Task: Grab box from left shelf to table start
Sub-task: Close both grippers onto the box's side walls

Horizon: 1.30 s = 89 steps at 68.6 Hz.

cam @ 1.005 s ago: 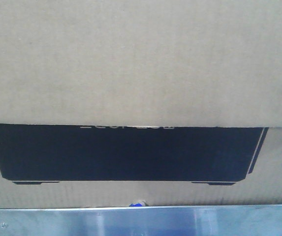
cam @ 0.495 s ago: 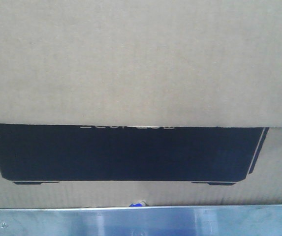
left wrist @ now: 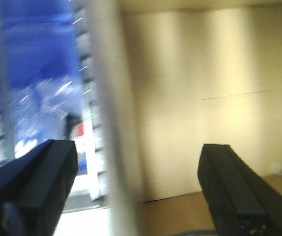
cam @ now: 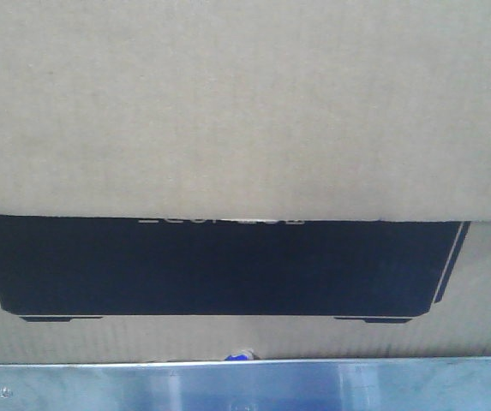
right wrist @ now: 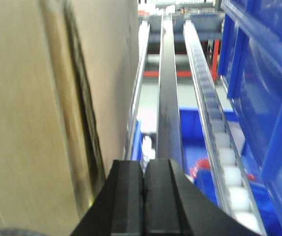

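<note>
Shiny metal shelf (cam: 245, 387), corrugated cardboard box (cam: 245, 103), black printed panel (cam: 219, 270)

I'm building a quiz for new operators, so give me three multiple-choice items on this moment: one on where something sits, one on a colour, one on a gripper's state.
1. In the front view, the metal rail runs:
A) above the box
B) below the box
C) to its left

2. The printed panel on the box is:
A) red
B) white
C) black

3. The right gripper is:
A) shut, holding nothing
B) wide open
C) clamped on the box

Key:
1 B: the rail crosses the bottom of the picture, under the cardboard.
2 C: the wide panel is black, with thin white edge lines.
3 A: its fingers touch each other, beside the box.
</note>
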Tool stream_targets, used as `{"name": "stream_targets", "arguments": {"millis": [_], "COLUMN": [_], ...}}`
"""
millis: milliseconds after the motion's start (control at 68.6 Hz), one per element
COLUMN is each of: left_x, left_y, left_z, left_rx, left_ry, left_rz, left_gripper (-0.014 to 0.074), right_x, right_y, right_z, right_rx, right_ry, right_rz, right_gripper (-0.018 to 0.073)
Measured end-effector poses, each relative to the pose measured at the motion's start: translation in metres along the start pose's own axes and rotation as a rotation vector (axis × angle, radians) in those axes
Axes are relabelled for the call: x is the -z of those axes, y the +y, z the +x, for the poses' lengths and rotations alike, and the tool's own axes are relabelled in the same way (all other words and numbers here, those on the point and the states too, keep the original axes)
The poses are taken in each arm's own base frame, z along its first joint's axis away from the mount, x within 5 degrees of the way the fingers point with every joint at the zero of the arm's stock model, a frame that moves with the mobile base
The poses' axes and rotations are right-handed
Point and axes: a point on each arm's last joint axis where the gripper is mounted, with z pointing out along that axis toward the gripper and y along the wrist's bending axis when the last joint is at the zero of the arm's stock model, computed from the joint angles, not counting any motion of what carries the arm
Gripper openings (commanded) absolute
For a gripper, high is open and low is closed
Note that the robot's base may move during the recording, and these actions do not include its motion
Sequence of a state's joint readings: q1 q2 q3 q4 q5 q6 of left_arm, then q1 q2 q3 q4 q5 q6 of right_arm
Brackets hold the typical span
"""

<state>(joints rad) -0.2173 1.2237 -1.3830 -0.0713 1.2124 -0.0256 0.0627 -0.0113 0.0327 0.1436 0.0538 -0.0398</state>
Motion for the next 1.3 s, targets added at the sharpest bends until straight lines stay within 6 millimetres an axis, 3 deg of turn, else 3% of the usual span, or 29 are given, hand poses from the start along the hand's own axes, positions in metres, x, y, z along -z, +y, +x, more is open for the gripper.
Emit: {"name": "stream_targets", "arguments": {"millis": [160,306,481,568,714,830,1063,1297], "left_x": [-0.002,-0.008,-0.013,-0.014,-0.015,-0.015,-0.015,-0.015], "left_y": [0.001,0.001,0.002,0.002,0.002,0.002,0.002,0.003], "left_z": [-0.001,-0.003,-0.004,-0.004,-0.004,-0.004,-0.004,-0.004], "left_rx": [0.002,0.005,0.005,0.005,0.003,0.003,0.002,0.001], "left_ry": [0.008,0.023,0.041,0.043,0.048,0.048,0.047,0.047], "left_rz": [-0.01,-0.011,-0.012,-0.014,-0.019,-0.019,-0.021,-0.025], "left_gripper": [0.0414,0.0414,0.0414,0.0414,0.0414,0.0414,0.0414,0.0414], "right_x": [0.0,0.004,0.013,0.019,0.028,0.023,-0.012,-0.072], "right_y": [0.0,0.003,0.008,0.01,0.015,0.018,0.026,0.032], "right_z": [-0.003,-0.026,-0.061,-0.075,-0.104,-0.126,-0.174,-0.205], "right_rx": [-0.015,-0.018,-0.017,-0.015,-0.01,-0.006,-0.001,0.002], "right_ry": [-0.015,-0.068,-0.12,-0.134,-0.12,-0.03,0.231,0.553], "right_rz": [-0.001,-0.01,-0.028,-0.037,-0.052,-0.059,-0.066,-0.071], "right_gripper": [0.0058,0.0104,0.0514,0.0643,0.0603,0.0603,0.0603,0.0603]}}
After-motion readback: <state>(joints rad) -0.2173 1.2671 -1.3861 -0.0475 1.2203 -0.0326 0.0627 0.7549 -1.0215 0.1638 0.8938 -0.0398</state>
